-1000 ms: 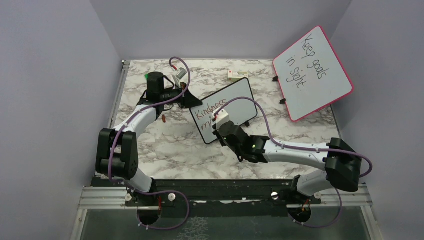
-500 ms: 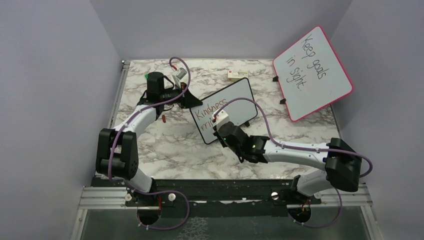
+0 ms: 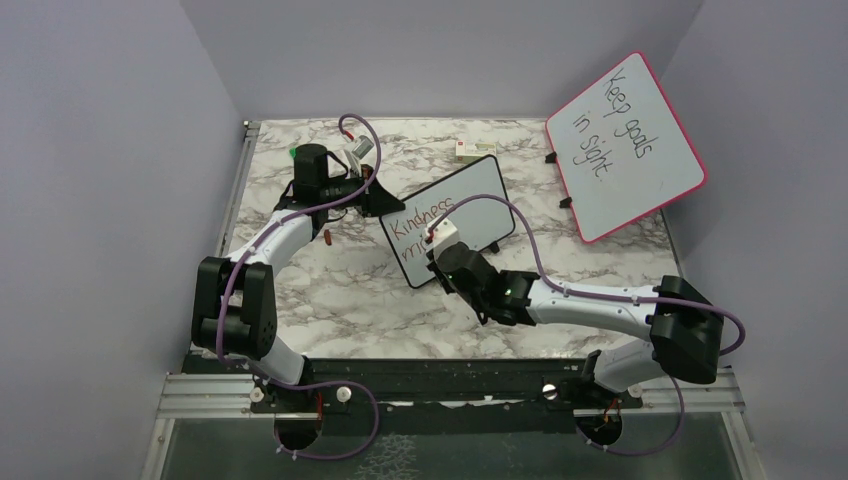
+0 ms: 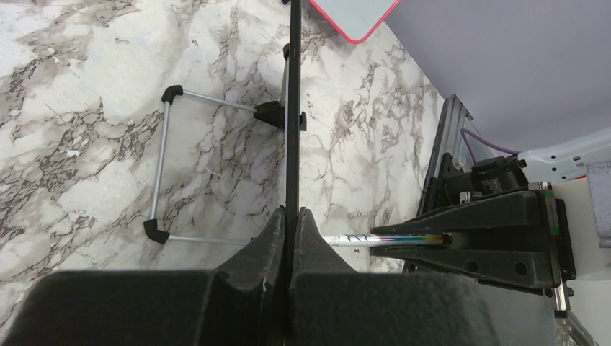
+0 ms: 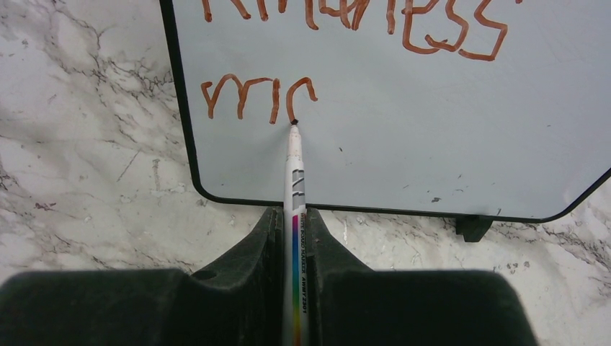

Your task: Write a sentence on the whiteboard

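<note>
The marble-patterned worktop (image 3: 340,290) carries a black-framed whiteboard (image 3: 470,195) mid-surface, a pink-framed board (image 3: 640,160) propped at the right, and a small white box (image 3: 473,151) near the back.

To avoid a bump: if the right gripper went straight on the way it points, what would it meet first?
The whiteboard: the marker in the right gripper seems to touch it with its tip, so that would press in at once.
</note>
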Controlling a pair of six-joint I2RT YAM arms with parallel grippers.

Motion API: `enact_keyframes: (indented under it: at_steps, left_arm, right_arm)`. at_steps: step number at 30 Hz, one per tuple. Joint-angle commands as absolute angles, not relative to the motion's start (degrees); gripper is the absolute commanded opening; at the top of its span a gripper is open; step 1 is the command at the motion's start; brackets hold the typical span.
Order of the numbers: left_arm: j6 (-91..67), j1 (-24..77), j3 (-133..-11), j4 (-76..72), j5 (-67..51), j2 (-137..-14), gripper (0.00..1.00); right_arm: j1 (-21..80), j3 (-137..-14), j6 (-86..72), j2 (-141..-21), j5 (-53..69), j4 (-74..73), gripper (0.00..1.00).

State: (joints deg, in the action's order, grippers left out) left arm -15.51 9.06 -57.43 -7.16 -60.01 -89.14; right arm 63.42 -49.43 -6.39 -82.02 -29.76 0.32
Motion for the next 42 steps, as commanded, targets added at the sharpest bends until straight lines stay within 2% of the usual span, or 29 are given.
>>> enact_keyframes:
  at_steps: [1,42]
  left_arm:
    - [-14.4,9.1,-57.2,-3.2,-58.6,-88.8,0.00]
    - [-14.6,9.1,-57.4,-3.1,-58.5,-89.1,0.00]
  right_arm:
    - [62.1,-49.9,-5.4,-82.3,-32.5,3.4,0.01]
    - [61.4,-50.3,-5.2,-81.2,-31.0,5.0,0.01]
